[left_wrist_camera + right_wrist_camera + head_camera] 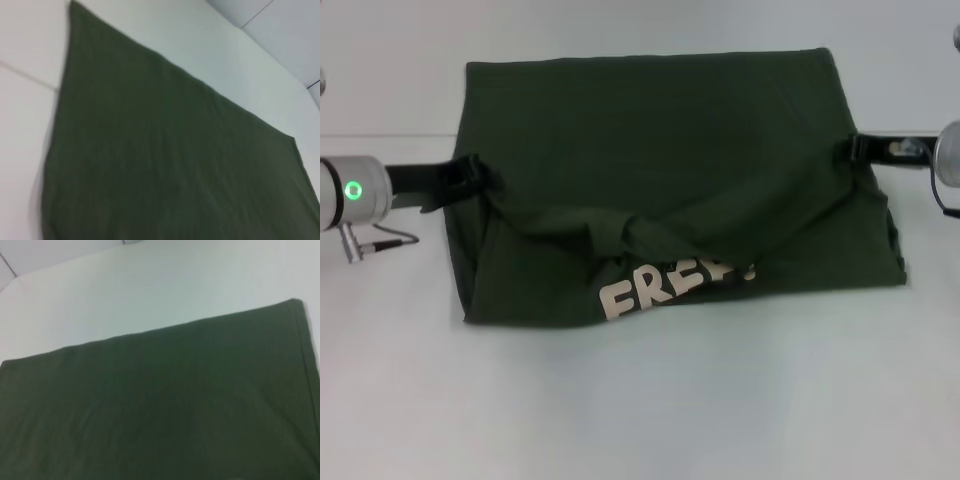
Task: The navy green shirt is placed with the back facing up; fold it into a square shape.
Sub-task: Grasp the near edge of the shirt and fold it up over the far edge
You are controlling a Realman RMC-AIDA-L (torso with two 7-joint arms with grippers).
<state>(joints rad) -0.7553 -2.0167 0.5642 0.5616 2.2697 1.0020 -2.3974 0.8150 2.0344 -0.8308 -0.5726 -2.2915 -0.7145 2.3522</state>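
Stretching between left hand (472, 178) and right hand (857, 148), shirt (660, 140) sags.

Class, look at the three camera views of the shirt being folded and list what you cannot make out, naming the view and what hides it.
- Head view: the cream lettering on the navy green shirt is partly covered by a sagging fold.
- Head view: the left tool and right tool fingertips are buried in cloth at the shirt's side edges.
- Both wrist views: neither tool shows, only shirt and the white table.
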